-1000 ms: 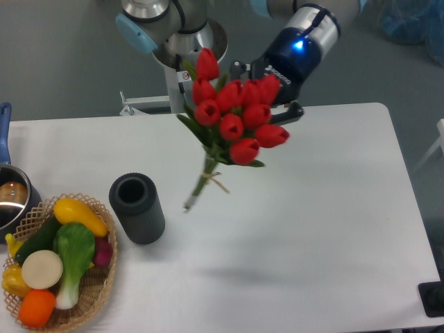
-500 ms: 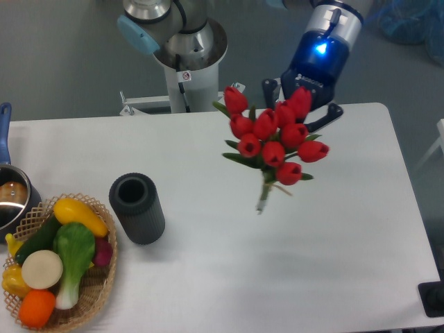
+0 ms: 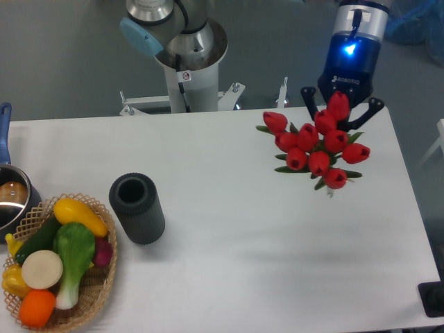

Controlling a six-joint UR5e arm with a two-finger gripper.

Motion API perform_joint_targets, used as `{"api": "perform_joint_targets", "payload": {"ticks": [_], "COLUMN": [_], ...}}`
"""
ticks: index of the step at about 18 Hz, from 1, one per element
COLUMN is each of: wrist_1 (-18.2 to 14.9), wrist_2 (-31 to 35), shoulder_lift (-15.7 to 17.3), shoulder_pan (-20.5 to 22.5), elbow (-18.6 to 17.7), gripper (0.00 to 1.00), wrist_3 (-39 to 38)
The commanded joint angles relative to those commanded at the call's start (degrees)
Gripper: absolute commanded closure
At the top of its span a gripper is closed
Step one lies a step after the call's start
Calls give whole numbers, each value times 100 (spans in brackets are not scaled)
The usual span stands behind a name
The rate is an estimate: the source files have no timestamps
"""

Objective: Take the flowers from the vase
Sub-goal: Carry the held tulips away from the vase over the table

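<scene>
The flowers, a bunch of red tulip buds with green leaves, hang in the air over the right part of the white table. My gripper sits just behind the top of the bunch, shut on the flowers; its fingers are largely hidden by the buds. The stems point down towards the table and are mostly hidden under the blooms. The vase, a dark grey ribbed cylinder, stands upright and empty at the left of the table, far from the gripper.
A wicker basket with toy vegetables sits at the front left corner, beside the vase. A metal pot with a blue handle shows at the left edge. The arm's base stands behind the table's far edge.
The gripper has carried the flowers to the right, from above the table's middle to its right side. The bunch now hangs more upright, stems pointing down. The vase has not moved.
</scene>
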Motion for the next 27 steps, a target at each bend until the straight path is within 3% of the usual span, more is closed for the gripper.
{"api": "perform_joint_targets", "payload": {"ticks": [4, 8, 11, 16, 21, 25, 27], "wrist_1": [0, 0, -52, -781, -993, -1432, -1468], "wrist_2": [448, 1423, 1994, 2848, 3217, 3481, 3569], "shoulder_lift": [-9, -88, -281, -597, -695, -809, -870], "shoulder_pan": [-53, -500, -746, -1186, -1353, -1441, -1529], "elbow": [10, 18, 307, 826, 862, 1002, 1046], "gripper": [81, 79, 79, 79, 80, 80, 80], "wrist_3": [1, 70, 229, 238, 229, 238, 238]}}
